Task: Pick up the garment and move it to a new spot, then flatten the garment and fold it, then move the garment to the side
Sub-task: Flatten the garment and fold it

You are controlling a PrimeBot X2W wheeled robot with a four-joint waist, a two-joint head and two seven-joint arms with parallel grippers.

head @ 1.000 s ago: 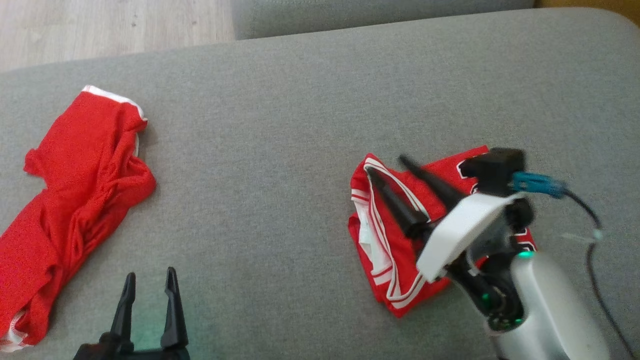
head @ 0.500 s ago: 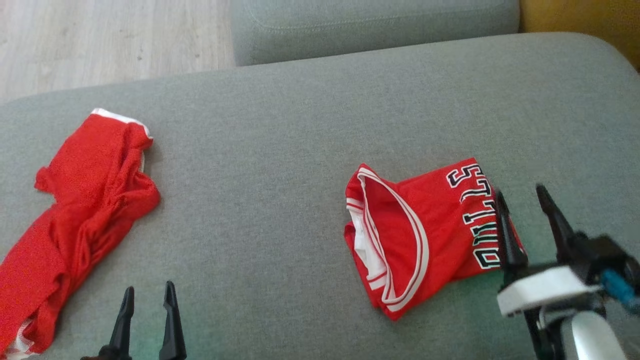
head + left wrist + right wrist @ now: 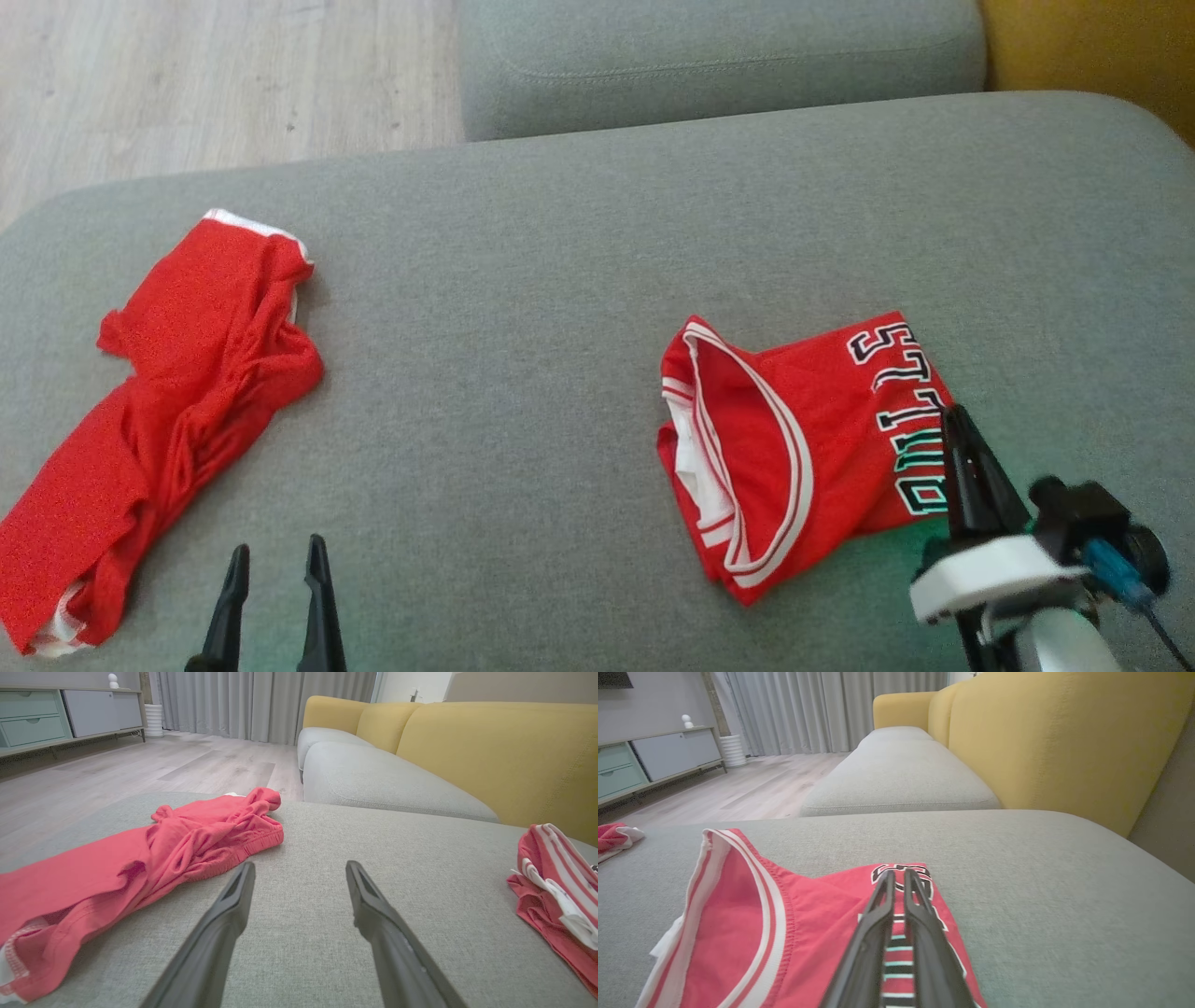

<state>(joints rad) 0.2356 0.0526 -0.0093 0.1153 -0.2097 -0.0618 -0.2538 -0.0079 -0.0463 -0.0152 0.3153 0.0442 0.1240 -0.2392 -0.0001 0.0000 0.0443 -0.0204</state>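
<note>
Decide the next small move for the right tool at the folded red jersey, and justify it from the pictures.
Probably raise the right tool slightly to test its hold. Its jaws stand nearly shut at the lettered edge of the folded jersey, which lies on the grey cushion; whether fabric is pinched is unclear, and the jersey is not yet moved aside.

Matt cloth garment (image 3: 803, 420), woven cushion (image 3: 560, 280)

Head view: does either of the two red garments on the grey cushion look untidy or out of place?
Yes. The red garment at the left lies crumpled and twisted, not flat. The lettered jersey at the right lies loosely folded.
</note>
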